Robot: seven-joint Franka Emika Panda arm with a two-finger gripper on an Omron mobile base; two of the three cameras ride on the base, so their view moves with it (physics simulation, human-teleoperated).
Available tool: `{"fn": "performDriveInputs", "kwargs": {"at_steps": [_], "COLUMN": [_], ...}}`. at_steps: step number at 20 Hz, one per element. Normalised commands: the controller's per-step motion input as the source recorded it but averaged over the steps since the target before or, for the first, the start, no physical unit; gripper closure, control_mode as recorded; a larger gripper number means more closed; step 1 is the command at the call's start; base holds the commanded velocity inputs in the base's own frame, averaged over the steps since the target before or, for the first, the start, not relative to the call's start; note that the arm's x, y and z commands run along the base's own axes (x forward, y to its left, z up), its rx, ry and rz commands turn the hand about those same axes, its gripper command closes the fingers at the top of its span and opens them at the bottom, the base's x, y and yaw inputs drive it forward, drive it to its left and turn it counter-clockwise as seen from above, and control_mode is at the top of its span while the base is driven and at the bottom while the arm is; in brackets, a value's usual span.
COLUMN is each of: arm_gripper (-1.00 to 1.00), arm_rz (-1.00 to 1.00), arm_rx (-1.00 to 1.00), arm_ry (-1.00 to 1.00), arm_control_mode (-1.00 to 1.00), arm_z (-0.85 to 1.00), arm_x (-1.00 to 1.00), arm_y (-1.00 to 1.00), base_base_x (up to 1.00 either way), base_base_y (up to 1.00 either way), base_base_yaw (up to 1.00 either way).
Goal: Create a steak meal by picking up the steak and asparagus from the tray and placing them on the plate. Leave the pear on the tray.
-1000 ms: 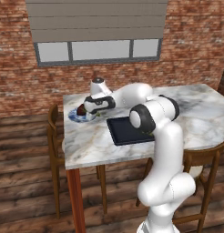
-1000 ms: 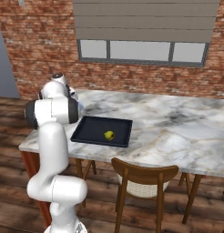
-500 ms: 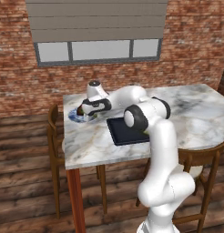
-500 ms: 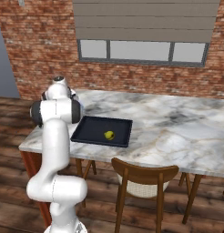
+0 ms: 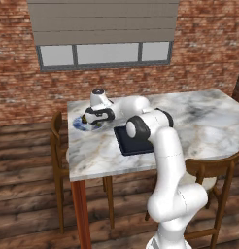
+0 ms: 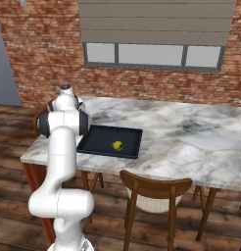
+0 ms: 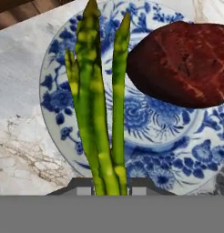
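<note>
A home dining corner: a marble-topped table (image 6: 201, 142) with wooden chairs (image 6: 152, 198), plank floor, brick wall (image 6: 39, 54), and a shaded window (image 6: 154, 54).

White robot arm reaches forward and left across the table, wrist bent downward, gripper (image 7: 107, 185) clamped tight on the asparagus (image 7: 99, 104).
</note>
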Motion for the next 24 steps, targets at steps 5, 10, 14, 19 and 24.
{"fn": "performDriveInputs", "kwargs": {"at_steps": [5,10,14,19,24], "arm_gripper": [1.0,-1.0,-1.0,-1.0,-1.0], "arm_rz": [0.01,0.01,0.0,0.0,0.0], "arm_rx": [0.0,0.0,0.0,0.0,0.0], "arm_ry": [0.0,0.0,0.0,-0.01,-0.06], "arm_control_mode": [-1.0,-1.0,-1.0,-1.0,-1.0], "arm_z": [-0.17,-0.12,0.0,0.0,0.0], "arm_x": [0.39,0.32,-0.07,-0.31,-0.41], "arm_y": [0.11,0.1,-0.04,-0.17,-0.12], "base_base_x": [0.0,0.0,0.0,0.0,0.0], "base_base_y": [0.0,0.0,0.0,0.0,0.0], "base_base_yaw": [0.0,0.0,0.0,0.0,0.0]}}
